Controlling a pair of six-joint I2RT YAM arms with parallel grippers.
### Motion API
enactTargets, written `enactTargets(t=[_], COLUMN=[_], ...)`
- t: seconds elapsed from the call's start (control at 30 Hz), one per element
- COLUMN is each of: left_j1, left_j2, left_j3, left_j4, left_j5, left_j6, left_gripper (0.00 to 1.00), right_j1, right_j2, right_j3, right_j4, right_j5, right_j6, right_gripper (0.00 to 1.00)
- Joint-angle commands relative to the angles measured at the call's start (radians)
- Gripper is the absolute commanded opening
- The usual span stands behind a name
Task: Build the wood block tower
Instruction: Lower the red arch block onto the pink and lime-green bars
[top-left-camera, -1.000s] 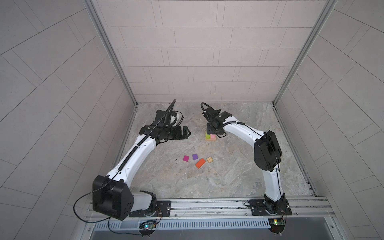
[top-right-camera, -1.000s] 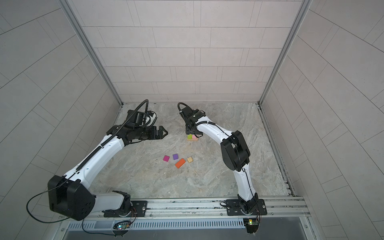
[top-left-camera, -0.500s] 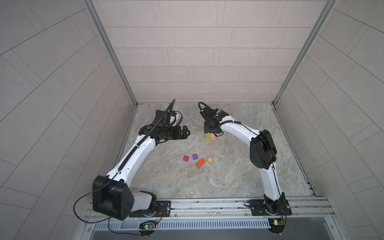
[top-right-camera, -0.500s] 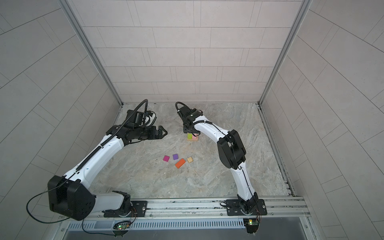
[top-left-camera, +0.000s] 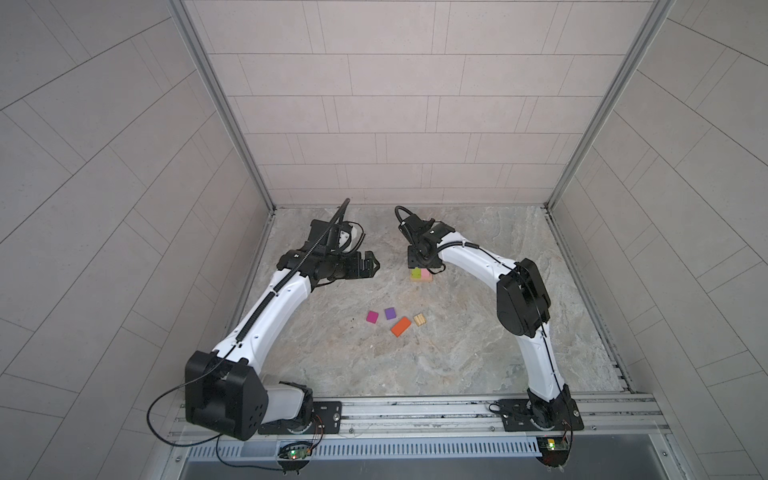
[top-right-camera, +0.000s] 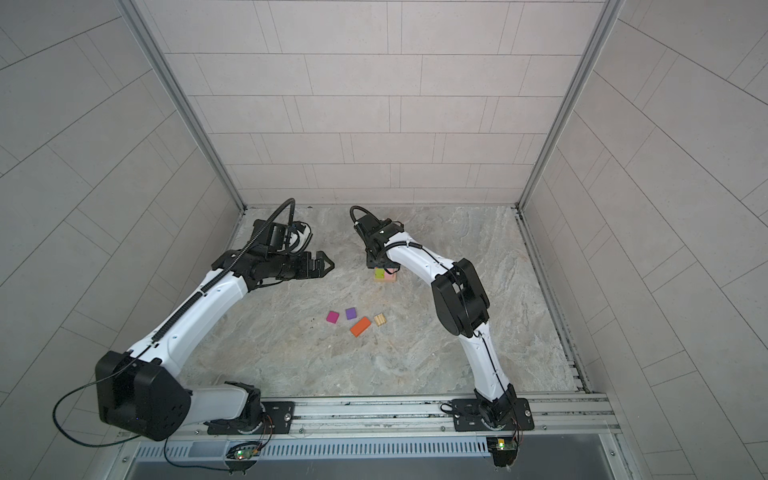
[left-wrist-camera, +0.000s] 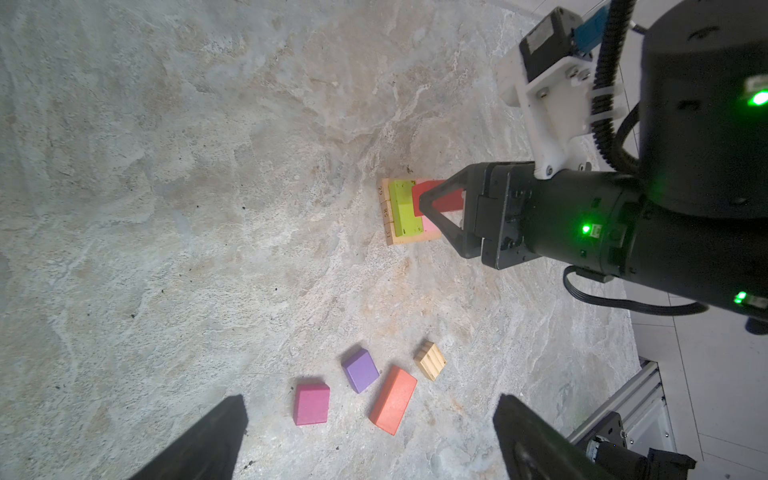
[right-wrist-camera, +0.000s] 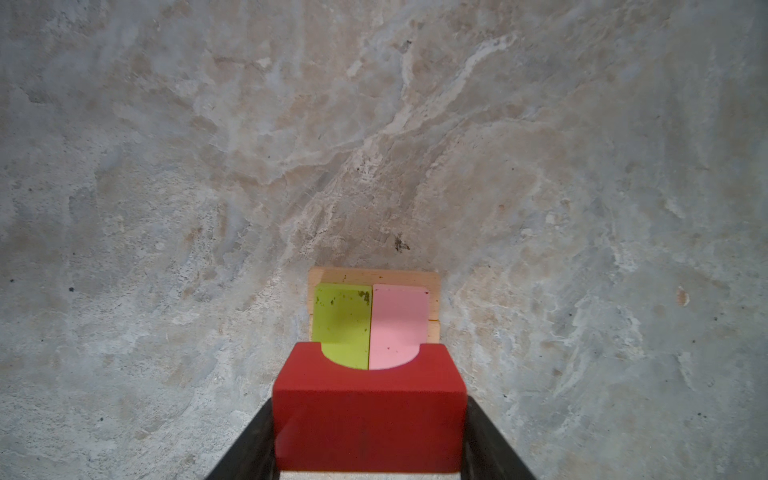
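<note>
You're in a lab robot cell: pale panelled walls (top-left-camera: 374, 124) box in a stone-patterned table (top-left-camera: 415, 365), with robot arms (top-left-camera: 274, 307) bolted to an aluminium rail (top-left-camera: 415, 409) along its front edge.

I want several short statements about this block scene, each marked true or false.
The right gripper holds the red arch. True.
The left gripper grips the orange block. False: it is open and empty; the block lies on the table.
The green block and pink block lie side by side on the tan bars. True.
The purple cube sits on the pink block. False: it lies on the table beside the magenta cube.
</note>
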Motion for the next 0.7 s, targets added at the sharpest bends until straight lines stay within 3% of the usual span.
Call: enactTargets(t=[0.0,0.67], left_j1=[0.007,0.007], left_j2=[0.007,0.008], left_j3=[-0.007,-0.009], left_j4=[-0.006,-0.002], left_j5=[0.010,0.015], left_j6=[-0.003,-0.006], left_gripper=[1.00,1.00], right_j1=[0.007,0.002], right_j2=[0.032,0.049], right_j3=[0.020,0.021], right_j4=[-0.007,0.014], right_j5=[0.004,0.000], right_j6=[-0.007,-0.003], right_gripper=[0.33,0.34])
